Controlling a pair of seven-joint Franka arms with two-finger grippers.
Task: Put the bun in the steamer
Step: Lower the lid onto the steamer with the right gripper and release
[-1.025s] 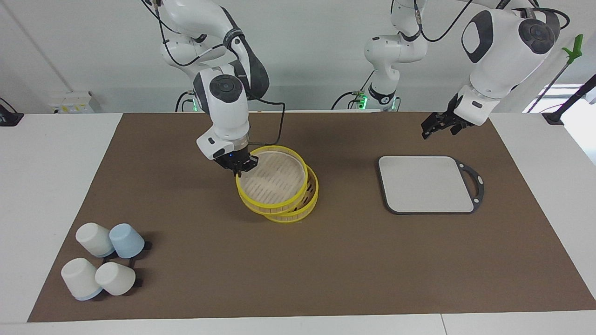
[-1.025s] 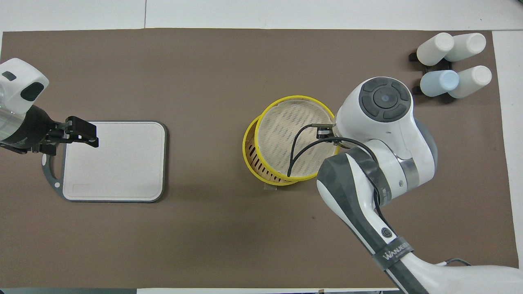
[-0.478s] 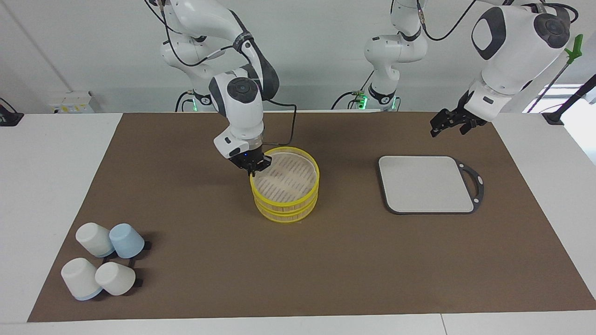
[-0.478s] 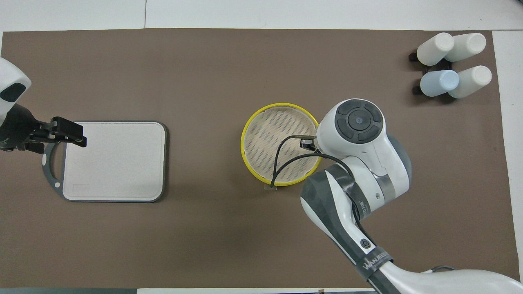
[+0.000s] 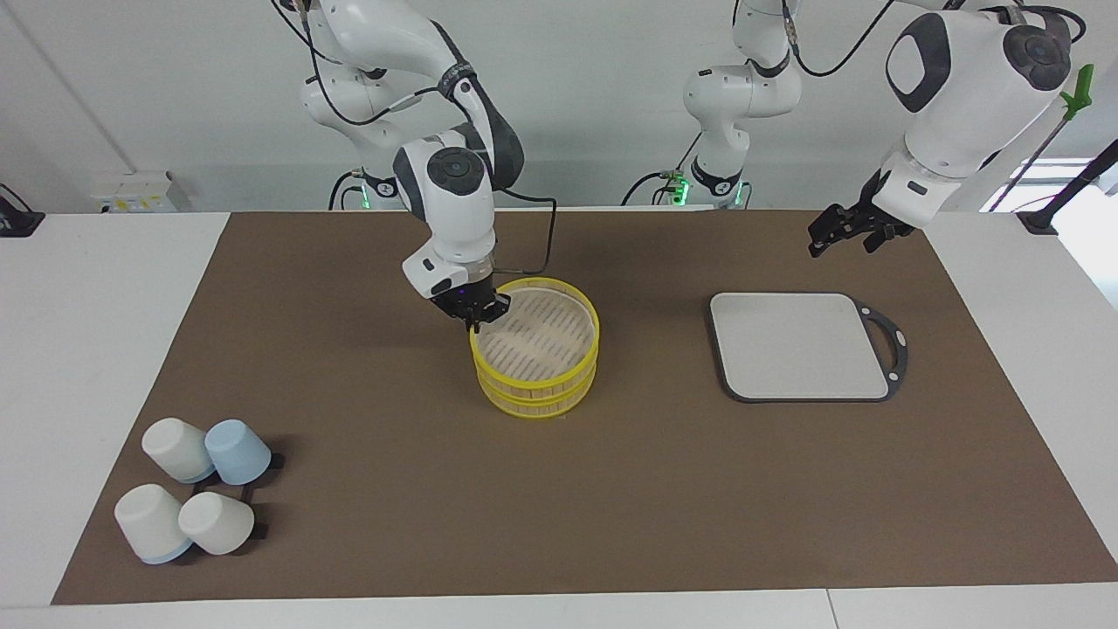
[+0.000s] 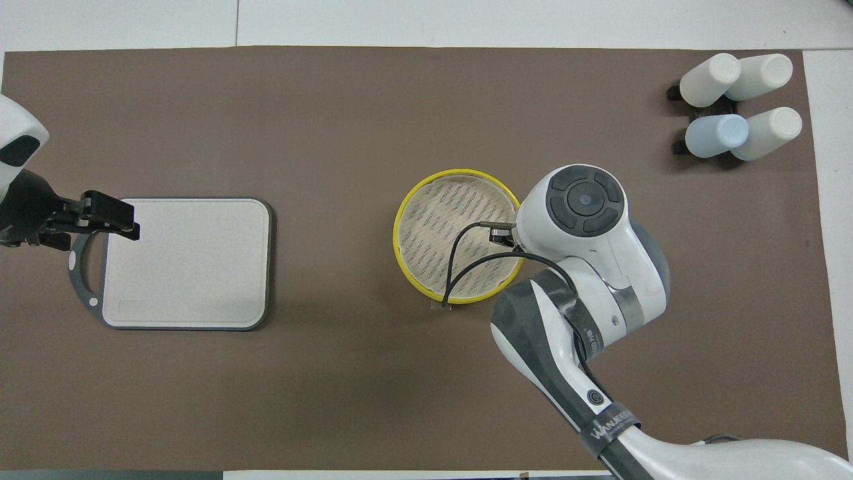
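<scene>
The yellow-rimmed steamer [image 5: 534,383] stands mid-table as two stacked tiers, also in the overhead view [image 6: 398,233]. Its pale slatted floor is bare. No bun shows in either view. My right gripper [image 5: 476,319] is at the top tier's rim on the right arm's side, shut on that rim. In the overhead view the right arm's own wrist [image 6: 583,203] hides it. My left gripper [image 5: 843,234] is open and empty, up in the air over the mat beside the grey board's handle end, also in the overhead view [image 6: 110,217].
A grey rectangular board [image 5: 799,345] with a black rim and handle lies toward the left arm's end, also in the overhead view [image 6: 186,263]. Several upturned white and pale-blue cups [image 5: 196,485] sit at the right arm's end, farther from the robots [image 6: 733,107].
My right gripper has carried the tilted, offset top tier toward the left arm's end and set it squarely on the lower tier. My left gripper rose and drew slightly away from the board.
</scene>
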